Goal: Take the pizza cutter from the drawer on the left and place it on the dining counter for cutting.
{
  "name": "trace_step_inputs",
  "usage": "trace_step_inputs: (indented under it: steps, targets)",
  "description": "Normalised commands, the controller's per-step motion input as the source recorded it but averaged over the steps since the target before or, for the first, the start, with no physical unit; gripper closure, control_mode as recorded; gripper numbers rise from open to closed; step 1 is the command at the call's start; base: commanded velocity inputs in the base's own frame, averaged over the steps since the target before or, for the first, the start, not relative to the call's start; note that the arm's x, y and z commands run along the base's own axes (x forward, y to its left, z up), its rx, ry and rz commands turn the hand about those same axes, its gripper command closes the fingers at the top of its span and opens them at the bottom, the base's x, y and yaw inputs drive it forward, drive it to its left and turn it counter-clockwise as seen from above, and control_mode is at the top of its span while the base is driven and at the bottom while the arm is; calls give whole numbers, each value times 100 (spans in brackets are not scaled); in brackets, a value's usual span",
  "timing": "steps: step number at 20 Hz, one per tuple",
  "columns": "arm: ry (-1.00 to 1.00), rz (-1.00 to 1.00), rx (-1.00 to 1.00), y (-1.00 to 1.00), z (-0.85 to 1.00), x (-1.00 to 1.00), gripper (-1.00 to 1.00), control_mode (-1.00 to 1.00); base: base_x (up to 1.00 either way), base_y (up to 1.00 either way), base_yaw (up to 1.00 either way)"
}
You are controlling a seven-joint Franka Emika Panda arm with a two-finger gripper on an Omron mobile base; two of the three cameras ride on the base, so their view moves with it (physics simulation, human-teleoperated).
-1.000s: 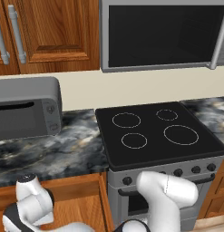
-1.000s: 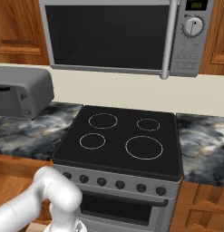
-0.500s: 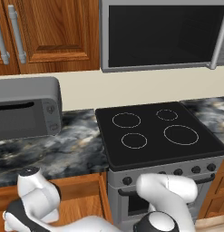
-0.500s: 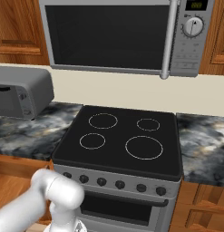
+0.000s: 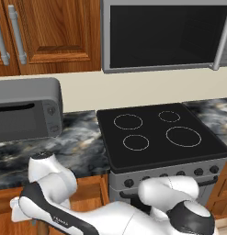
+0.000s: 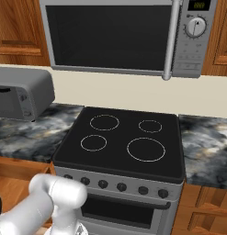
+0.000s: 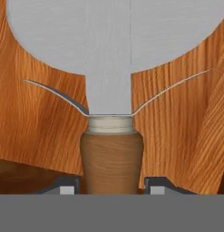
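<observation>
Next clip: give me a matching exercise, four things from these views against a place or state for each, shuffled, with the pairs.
Things:
1. pizza cutter
2. toaster oven
3. microwave
4. stove

Places or states:
A. mounted above the stove
B. on the marbled worktop, left of the stove
C. handle between the gripper fingertips, over wood
D. four ring burners, all bare

Pairs: 1-C, 2-B, 3-A, 4-D

Black stove (image 5: 161, 135) beneath microwave (image 6: 128, 36), marbled worktop (image 5: 82, 147) alongside.
</observation>
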Motion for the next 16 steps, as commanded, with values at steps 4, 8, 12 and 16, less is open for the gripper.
trace_step_inputs:
  steps: [4, 8, 12, 16]
  targets:
    - [-1, 0, 7, -58, 80, 0, 100, -100, 0, 0, 0]
    - [-1, 0, 7, -56, 86, 0, 100, -100, 0, 0, 0]
    - [0, 0, 1, -64, 55, 2, 100, -100, 0, 0, 0]
    - [0, -4, 3, -93, 41, 5, 100, -100, 0, 0, 0]
